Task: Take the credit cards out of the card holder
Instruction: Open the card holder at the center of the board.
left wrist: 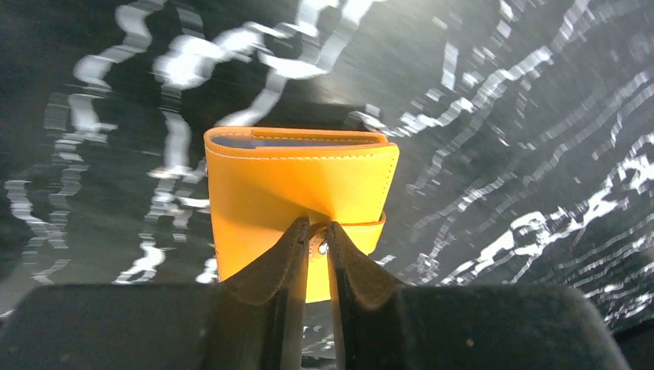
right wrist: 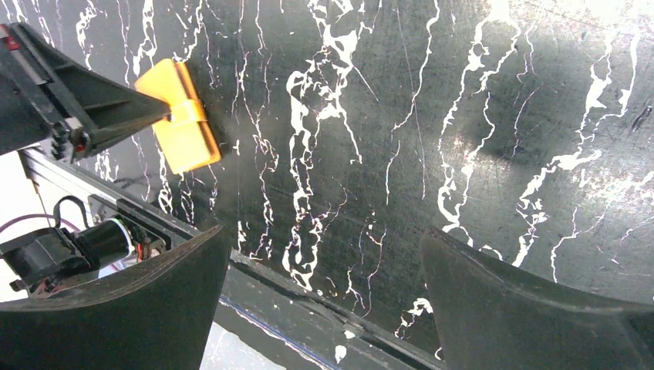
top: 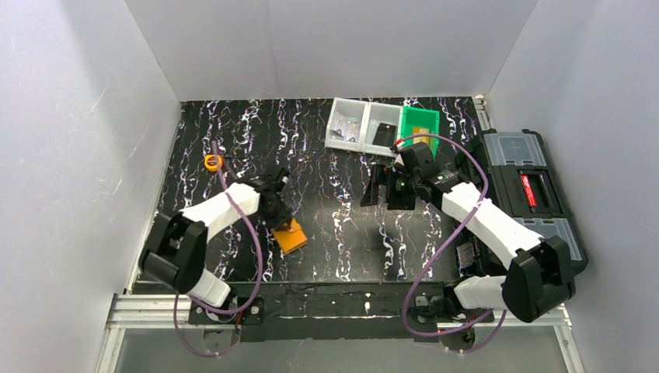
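Observation:
The orange card holder lies folded shut on the black marbled table, near the front left of centre. In the left wrist view the card holder fills the middle and my left gripper is shut on its little closure tab. A pale blue-grey card edge shows in the holder's far opening. My right gripper hangs open and empty above the table's middle, well right of the holder. In the right wrist view the holder shows at upper left with the left fingers on it.
A clear two-part tray and a green bin stand at the back. A black toolbox sits at the right. A small round yellow-orange tape measure lies at the left. White walls enclose the table.

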You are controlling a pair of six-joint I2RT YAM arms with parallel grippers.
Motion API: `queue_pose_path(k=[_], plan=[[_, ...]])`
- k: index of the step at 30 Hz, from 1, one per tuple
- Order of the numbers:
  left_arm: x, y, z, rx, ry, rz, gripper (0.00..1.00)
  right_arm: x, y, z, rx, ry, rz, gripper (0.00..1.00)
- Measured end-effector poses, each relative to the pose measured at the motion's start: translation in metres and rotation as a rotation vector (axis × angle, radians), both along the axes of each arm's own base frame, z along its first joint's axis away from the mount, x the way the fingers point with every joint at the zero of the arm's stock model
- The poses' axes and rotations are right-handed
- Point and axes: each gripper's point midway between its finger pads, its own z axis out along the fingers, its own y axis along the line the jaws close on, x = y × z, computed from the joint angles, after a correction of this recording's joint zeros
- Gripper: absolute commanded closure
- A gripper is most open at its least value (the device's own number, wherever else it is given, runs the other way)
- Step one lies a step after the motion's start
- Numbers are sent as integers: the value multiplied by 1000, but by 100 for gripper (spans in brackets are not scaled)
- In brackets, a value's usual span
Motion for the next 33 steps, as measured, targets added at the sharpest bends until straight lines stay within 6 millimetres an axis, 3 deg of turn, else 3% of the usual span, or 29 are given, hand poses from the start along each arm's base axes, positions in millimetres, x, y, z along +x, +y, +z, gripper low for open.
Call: queue_pose_path(k=[5, 9, 11, 15, 19, 25, 28, 33], plan=[[11, -63, 0, -48, 0, -116, 97, -4, -1, -2, -11, -3, -3, 0], [19, -96, 2, -85, -9, -178, 62, -5, 1, -3, -19, -6, -6, 0], [20, -100, 5, -92, -16, -197, 54, -5, 1, -3, -26, -9, -7, 0], [19, -95, 12, -68, -11, -233, 50, -10, 7, -6, -42, -13, 10, 0], [16, -77, 29, -37, -23, -256, 59, -17, 19, -17, -81, 7, 49, 0], [15, -25, 57, -46, -94, -197, 78, -22, 53, -26, -152, 24, 130, 21], [10, -4, 51, -58, -72, -166, 84, -17, 83, -25, -186, 4, 175, 31], [-7, 3, 27, -122, 12, -152, 87, -11, 127, -32, -242, -19, 235, 46]])
